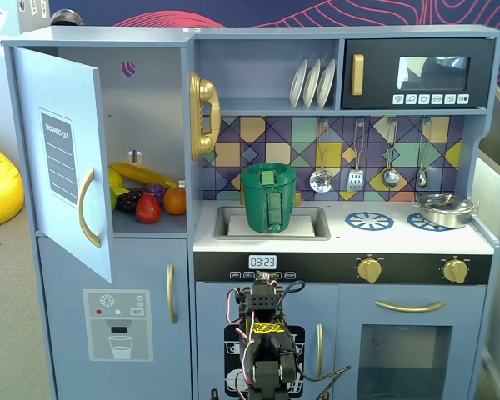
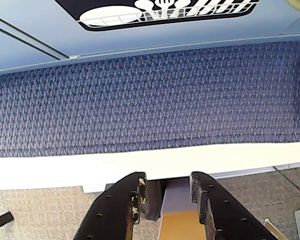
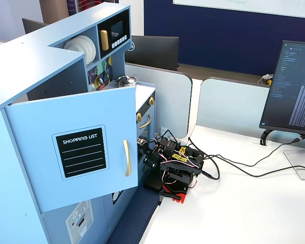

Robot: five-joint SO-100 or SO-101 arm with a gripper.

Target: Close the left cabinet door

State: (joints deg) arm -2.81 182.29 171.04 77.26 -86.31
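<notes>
The left door (image 1: 62, 158) of the toy kitchen (image 1: 342, 250) stands swung wide open, hinged at the cabinet's outer left edge in a fixed view. In another fixed view the door (image 3: 73, 152) projects out from the cabinet front, with its black "SHOPPING LIST" patch (image 3: 81, 151) and gold handle (image 3: 126, 157) facing the camera.

Behind the open door, the shelf holds toy fruit (image 1: 146, 200): a banana, grapes, a strawberry and an orange. A gold phone (image 1: 204, 115) hangs on the wall just right of this compartment.

On the counter (image 1: 342, 237), a green pot (image 1: 268, 197) sits in the sink (image 1: 312, 223) near the left end. A metal pan (image 1: 444, 208) rests at the right edge. Plates (image 1: 312, 83) and a microwave (image 1: 417, 73) occupy the upper shelf above the counter.

The arm (image 1: 267, 350) is folded low in front of the cabinet, below the counter's front edge and well apart from the door. In another fixed view the arm (image 3: 175, 168) sits on a white table (image 3: 234, 213), near the door's free edge but not touching it.

In the wrist view the gripper (image 2: 167, 192) points down toward the table edge and a blue carpet strip (image 2: 150, 100). Its fingers (image 2: 125, 210) are parted with a clear gap and hold nothing. The object visible between them is probably part of the arm base; the view is too close to confirm.
</notes>
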